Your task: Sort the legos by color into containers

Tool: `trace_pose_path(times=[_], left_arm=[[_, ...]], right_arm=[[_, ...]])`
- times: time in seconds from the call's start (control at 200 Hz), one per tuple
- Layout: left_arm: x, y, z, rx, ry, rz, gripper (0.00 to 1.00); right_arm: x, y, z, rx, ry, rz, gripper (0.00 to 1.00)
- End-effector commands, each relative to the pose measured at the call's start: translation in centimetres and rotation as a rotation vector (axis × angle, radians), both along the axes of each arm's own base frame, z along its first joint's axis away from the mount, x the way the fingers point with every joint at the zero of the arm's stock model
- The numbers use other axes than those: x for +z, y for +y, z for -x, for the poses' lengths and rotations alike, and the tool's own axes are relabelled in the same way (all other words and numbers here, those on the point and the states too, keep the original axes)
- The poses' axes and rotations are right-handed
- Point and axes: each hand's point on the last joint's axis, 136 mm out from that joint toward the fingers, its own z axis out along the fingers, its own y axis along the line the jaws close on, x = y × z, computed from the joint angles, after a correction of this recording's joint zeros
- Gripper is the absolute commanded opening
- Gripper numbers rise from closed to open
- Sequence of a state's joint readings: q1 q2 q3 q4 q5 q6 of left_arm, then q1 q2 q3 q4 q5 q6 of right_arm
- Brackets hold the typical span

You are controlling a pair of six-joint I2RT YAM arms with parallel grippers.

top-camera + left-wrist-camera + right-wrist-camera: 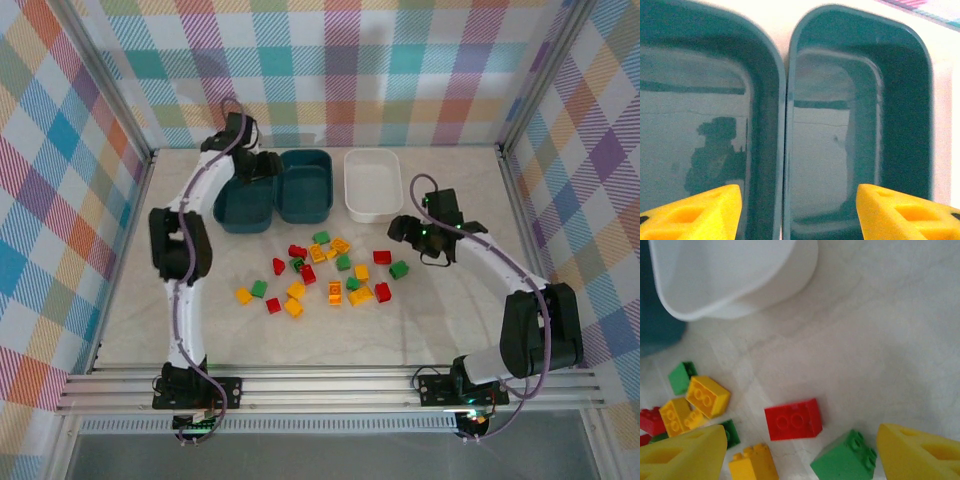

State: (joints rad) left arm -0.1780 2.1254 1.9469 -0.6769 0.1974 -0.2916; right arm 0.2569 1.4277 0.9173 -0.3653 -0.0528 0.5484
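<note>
Teal bins (305, 190): set side by side, rims touching
Left gripper (800, 215): held above their shared edge, jaws parted, nothing gripped, placed as for a drop
Legos (330, 272): scattered in front of the bins, colours mixed, sorting judged barely begun
White bin (372, 185): stood just right of the teal pair
Right gripper (800, 452): jaws spread, nothing held, poised near a red brick (792, 419), a pick seemingly being lined up

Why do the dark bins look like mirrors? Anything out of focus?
Left wrist view: one teal bin's glossy floor mirrors pale light and a dark silhouette, the other teal bin glares; the left gripper's fingers look soft. Right wrist view: the white bin is washed out, the right gripper's fingertips blurred, the red brick sharper. Top view: even light, faint shadows.
</note>
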Motion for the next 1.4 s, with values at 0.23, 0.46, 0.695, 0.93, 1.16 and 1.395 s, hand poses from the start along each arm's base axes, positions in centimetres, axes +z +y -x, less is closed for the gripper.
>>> trace_pose_path(times=[0.23, 0.46, 0.695, 0.93, 1.16, 1.395], left_arm=[[0.2, 6.0, 14.8, 0.319, -0.111, 0.063, 0.75], [-3.5, 6.1, 20.6, 0.379, -0.06, 0.174, 0.79], [-4.1, 5.8, 21.9, 0.361, -0.054, 0.196, 0.8], [-5.1, 3.9, 21.5, 0.31, -0.009, 0.255, 0.79], [-6.3, 1.1, 21.0, 0.235, 0.04, 0.27, 0.8], [-7.1, -0.9, 20.8, 0.184, 0.069, 0.255, 0.81]], right_arm=[[-4.7, -0.6, 4.0, -0.065, 0.164, 0.126, 0.83], [-7.5, 0.6, 3.9, -0.048, 0.27, 0.11, 0.78], [-8.9, 0.5, 3.4, -0.098, 0.29, 0.126, 0.74], [-9.4, -0.4, 4.0, -0.116, 0.306, 0.169, 0.6], [-8.5, -0.7, 4.6, -0.111, 0.279, 0.169, 0.44], [-8.1, -1.0, 4.3, -0.093, 0.255, 0.191, 0.35]])
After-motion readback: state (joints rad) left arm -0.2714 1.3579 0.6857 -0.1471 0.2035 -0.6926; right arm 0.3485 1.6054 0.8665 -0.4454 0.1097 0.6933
